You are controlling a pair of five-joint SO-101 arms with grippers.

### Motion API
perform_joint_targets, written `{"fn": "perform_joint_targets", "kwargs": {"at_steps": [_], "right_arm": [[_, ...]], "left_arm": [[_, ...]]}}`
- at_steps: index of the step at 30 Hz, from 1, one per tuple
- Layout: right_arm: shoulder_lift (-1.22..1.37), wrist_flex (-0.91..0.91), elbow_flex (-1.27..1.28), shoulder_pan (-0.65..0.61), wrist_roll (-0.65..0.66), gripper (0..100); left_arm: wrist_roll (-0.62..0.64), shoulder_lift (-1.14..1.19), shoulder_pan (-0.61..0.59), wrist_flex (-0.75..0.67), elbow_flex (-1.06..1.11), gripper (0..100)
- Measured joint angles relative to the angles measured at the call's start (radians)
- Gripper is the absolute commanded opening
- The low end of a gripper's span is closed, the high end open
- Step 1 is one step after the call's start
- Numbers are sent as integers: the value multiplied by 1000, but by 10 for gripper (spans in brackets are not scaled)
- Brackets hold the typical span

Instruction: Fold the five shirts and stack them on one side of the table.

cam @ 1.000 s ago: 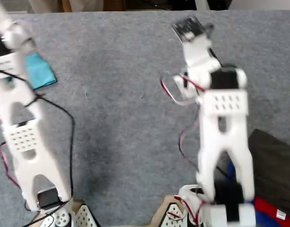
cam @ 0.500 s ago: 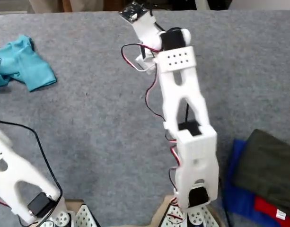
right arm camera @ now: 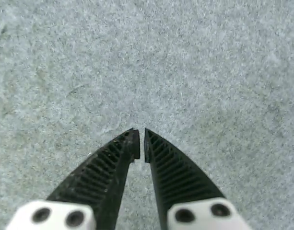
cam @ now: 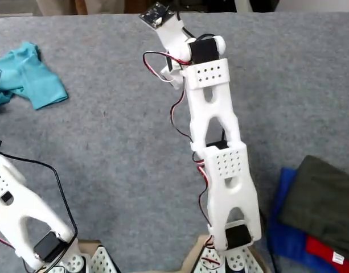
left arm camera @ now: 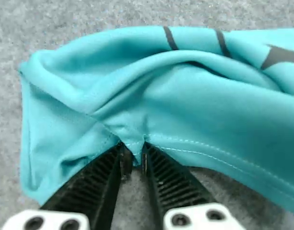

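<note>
Jaws of the left gripper (left arm camera: 133, 156) pinch the teal shirt (left arm camera: 194, 100) by its hem, a good hold on what looks limp and light; right gripper (right arm camera: 139, 143) jaws nearly closed, empty.

On the desk (cam: 117, 153), the loose shirt (cam: 29, 77) lies at ten o'clock. The stack of folded shirts (cam: 316, 210) sits at four o'clock (well apart from it). Between them the right arm (cam: 214, 142) stretches from six o'clock toward twelve o'clock.
</note>
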Motion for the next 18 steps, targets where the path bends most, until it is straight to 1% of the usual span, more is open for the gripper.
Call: {"fn": "perform_joint_targets", "kwargs": {"at_steps": [2, 4, 7, 12, 14, 18], "right_arm": [[0, 2, 0, 0, 0, 37], [0, 2, 0, 0, 0, 37], [0, 3, 0, 0, 0, 37], [0, 3, 0, 0, 0, 37], [0, 3, 0, 0, 0, 37], [0, 3, 0, 0, 0, 37]], "left_arm": [[0, 0, 0, 0, -2, 19], [-3, 2, 0, 40, -23, 19], [-3, -32, 0, 163, -37, 20], [-18, -176, 18, 460, -34, 20], [-21, -236, 29, 522, -34, 20], [-21, -345, 31, 598, -34, 19]]}}
